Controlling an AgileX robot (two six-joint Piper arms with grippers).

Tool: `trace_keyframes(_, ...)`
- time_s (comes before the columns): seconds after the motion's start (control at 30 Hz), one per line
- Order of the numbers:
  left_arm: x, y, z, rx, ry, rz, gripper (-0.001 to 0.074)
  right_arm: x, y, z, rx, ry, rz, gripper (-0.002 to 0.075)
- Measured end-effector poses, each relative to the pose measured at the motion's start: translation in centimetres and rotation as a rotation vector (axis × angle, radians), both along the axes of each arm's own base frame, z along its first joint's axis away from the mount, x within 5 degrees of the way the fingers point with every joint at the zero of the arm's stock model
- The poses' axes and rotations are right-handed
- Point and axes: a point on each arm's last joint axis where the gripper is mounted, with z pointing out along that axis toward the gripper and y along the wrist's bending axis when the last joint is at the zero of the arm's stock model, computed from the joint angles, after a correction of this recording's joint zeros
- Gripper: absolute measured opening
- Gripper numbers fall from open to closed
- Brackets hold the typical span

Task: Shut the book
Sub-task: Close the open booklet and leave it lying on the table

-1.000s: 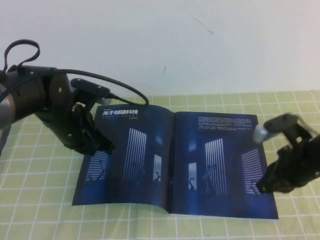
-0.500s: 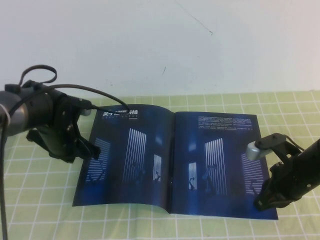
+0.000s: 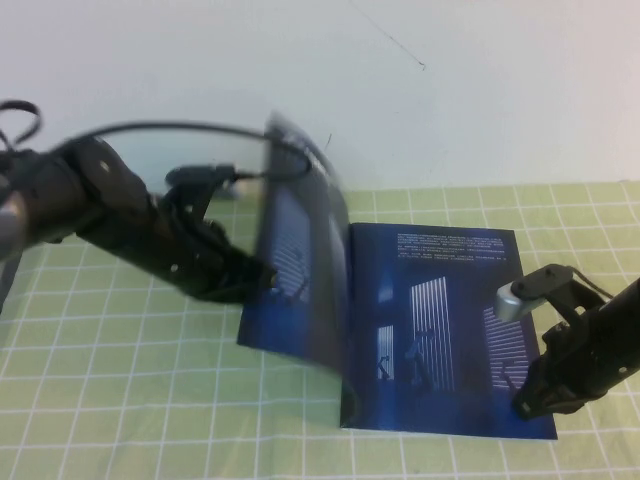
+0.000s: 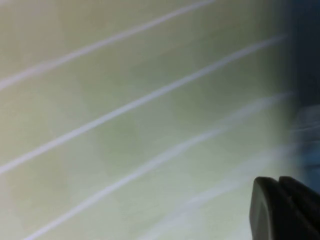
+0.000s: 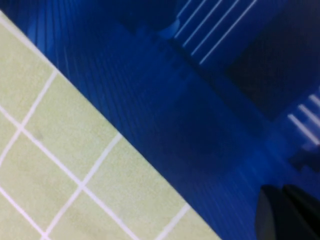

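Status: book (image 3: 440, 300) on the green grid cloth (image 3: 120, 400), right of centre, not closed. Right page (image 3: 450, 330) flat on the cloth. Left page (image 3: 300, 240) lifted clear of the cloth, standing near upright over the spine, bowed and motion-blurred.

Left gripper (image 3: 258, 282) low over the cloth, on the left side of the raised page, tip at the page's lower part, arm reaching in from the left. On the left wrist view: fingers (image 4: 267, 210) pressed together with nothing between them, cloth (image 4: 125, 125) underneath, blue strip of book (image 4: 307, 75) at the frame edge. No pinch on the page visible; exact contact too blurred to tell.

Right gripper (image 3: 528, 402) down at the near right corner of the right page, close to the outer edge. On the right wrist view: fingers (image 5: 272, 215) together, nothing clamped, tip over the book (image 5: 200, 100), page edge running diagonally with cloth (image 5: 60, 165) beside it. Touching the paper or just above it: can't tell.

Black cable (image 3: 180, 128) arcing from the left arm toward the top of the raised page. White wall (image 3: 450, 100) behind.
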Motion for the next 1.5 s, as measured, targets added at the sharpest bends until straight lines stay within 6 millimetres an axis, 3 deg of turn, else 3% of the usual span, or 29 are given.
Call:
trace_keyframes(0.17, -2.3, -2.4, 4.2, -0.349, -0.064, -0.280, -0.0003, -0.2, -0.7, 3.5, 0.001, -0.122, 0.014, -0.0003)
trace_keyframes(0.33, -3.8, -3.3, 5.7, -0.538, -0.066, -0.468, -0.0003, -1.3, -2.3, 10.8, -0.015, -0.351, 0.031, -0.0003)
trace_keyframes(0.5, -4.1, -3.4, 5.6, -0.541, -0.011, -0.458, -0.0003, -3.8, -3.7, 17.8, -0.016, -0.568, 0.015, -0.0003)
trace_keyframes(0.63, -4.4, -3.1, 5.4, -0.481, 0.025, -0.452, -0.0003, -7.3, -4.4, 21.6, -0.028, -0.671, 0.019, -0.0003)
trace_keyframes(0.73, -5.2, -2.3, 6.0, -0.372, 0.025, -0.469, -0.0003, -10.4, -4.9, 23.1, -0.051, -0.668, 0.028, -0.0003)
trace_keyframes(1.0, -8.0, 2.2, 10.3, 0.053, -0.167, -0.283, -0.0003, -17.1, -6.9, 24.4, -0.143, -0.686, -0.090, -0.0003)
trace_keyframes(1.17, -12.1, 4.7, 12.4, 0.122, -0.340, -0.177, -0.0003, -20.1, -7.5, 21.8, -0.146, -0.685, -0.171, -0.0003)
trace_keyframes(1.3, -15.5, 6.5, 12.5, 0.092, -0.524, -0.076, -0.0003, -22.2, -7.8, 19.2, -0.130, -0.716, -0.208, -0.0003)
trace_keyframes(1.5, -20.1, 8.7, 10.1, 0.070, -0.748, 0.027, -0.0003, -24.4, -7.9, 15.4, -0.060, -0.818, -0.257, -0.0003)
